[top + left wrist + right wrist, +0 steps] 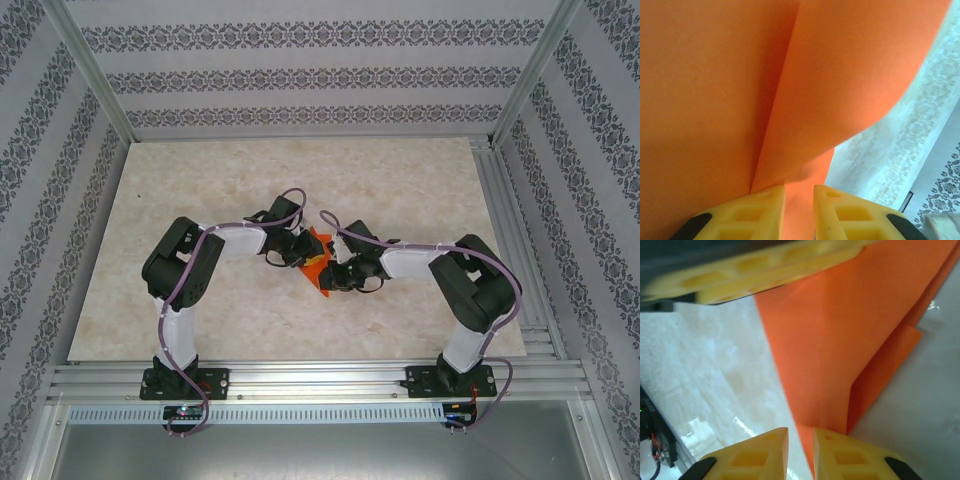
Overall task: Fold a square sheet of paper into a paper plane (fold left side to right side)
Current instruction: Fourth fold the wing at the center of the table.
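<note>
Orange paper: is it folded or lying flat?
Folded: the orange paper shows overlapping layers and a sharp crease line.

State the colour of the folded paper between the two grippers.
Bright orange, unpatterned; the paper plane shows best in the right wrist view.

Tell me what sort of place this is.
Probably a robotics test cell: a beige marble-look tabletop inside a silver aluminium frame, with grey patterned wall panels and two robot arms bolted at its edge.
</note>
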You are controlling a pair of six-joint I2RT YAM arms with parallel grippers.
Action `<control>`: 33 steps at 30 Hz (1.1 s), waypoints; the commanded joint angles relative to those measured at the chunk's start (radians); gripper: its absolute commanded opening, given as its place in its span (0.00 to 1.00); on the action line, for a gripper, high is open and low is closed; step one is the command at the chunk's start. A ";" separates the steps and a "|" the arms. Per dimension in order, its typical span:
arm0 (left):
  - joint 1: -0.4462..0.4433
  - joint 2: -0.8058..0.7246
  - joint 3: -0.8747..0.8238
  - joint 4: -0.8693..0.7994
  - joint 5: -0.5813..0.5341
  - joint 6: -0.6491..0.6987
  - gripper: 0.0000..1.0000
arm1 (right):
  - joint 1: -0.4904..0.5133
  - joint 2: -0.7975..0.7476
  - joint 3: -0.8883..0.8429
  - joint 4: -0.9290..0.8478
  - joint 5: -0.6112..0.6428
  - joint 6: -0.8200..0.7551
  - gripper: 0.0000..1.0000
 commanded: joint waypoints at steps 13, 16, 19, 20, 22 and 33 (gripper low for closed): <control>0.021 0.015 -0.116 0.069 -0.104 -0.026 0.25 | -0.055 0.009 -0.041 0.238 -0.109 0.099 0.25; 0.021 0.015 -0.116 0.069 -0.104 -0.029 0.25 | -0.059 0.038 -0.035 0.266 -0.115 0.108 0.25; 0.022 0.015 -0.116 0.069 -0.103 -0.027 0.25 | -0.067 0.056 -0.043 0.291 -0.116 0.117 0.24; 0.021 0.015 -0.117 0.069 -0.106 -0.027 0.25 | -0.070 0.057 -0.049 0.303 -0.119 0.122 0.24; 0.021 0.015 -0.117 0.068 -0.106 -0.027 0.25 | -0.074 0.059 -0.057 0.312 -0.120 0.126 0.24; 0.022 0.019 -0.114 0.064 -0.107 -0.025 0.24 | -0.084 0.029 -0.120 0.374 -0.152 0.169 0.24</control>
